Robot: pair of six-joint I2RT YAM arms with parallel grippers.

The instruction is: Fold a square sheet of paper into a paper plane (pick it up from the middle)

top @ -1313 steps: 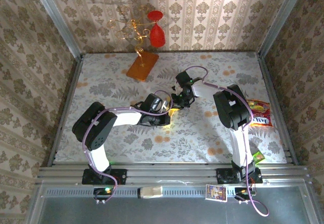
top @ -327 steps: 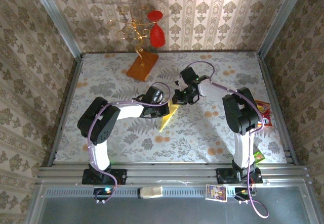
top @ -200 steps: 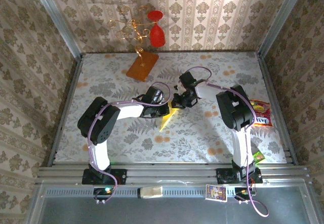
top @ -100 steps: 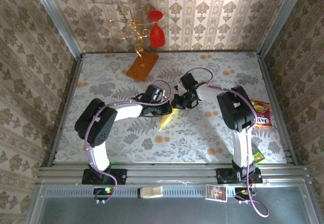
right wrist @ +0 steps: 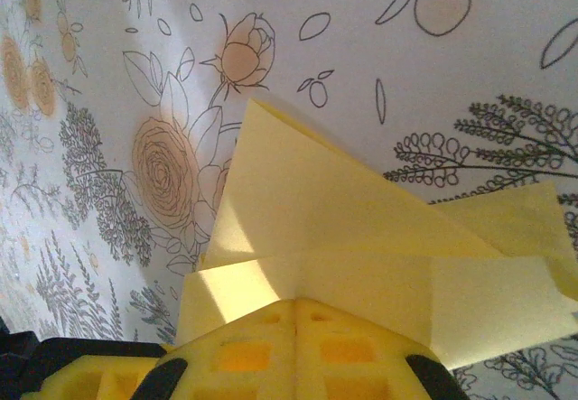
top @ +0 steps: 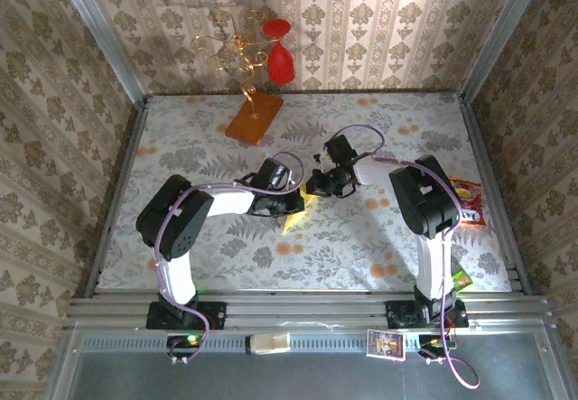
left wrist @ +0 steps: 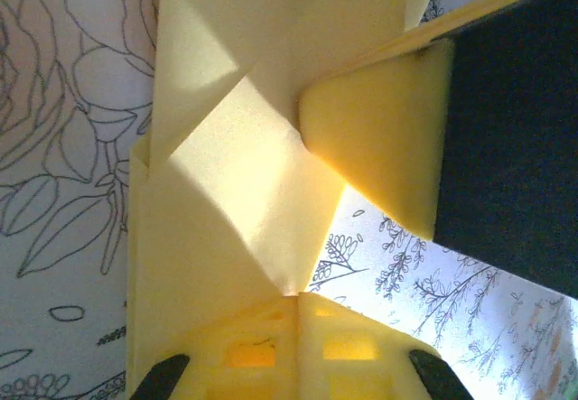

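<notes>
1. Top external: I see the creased paper sheet (top: 292, 221) midway across the surface (top: 379, 246).
2. Left wrist: left claw (left wrist: 296, 328) clenched on the sheet.
3. Right wrist: right claw (right wrist: 296, 328) likewise clenched on it.

top ext: high, behind arms, looks down; L/R wrist: v. close, facing table; shared: paper (right wrist: 343, 228)

left hand (left wrist: 296, 337) clamped, right hand (right wrist: 295, 323) clamped

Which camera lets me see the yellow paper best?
The right wrist view: the yellow paper lies face-on, folds and pointed corner clear. The left wrist view has it close, partly behind a pincer pad. From the top it is a small yellow sliver.
</notes>
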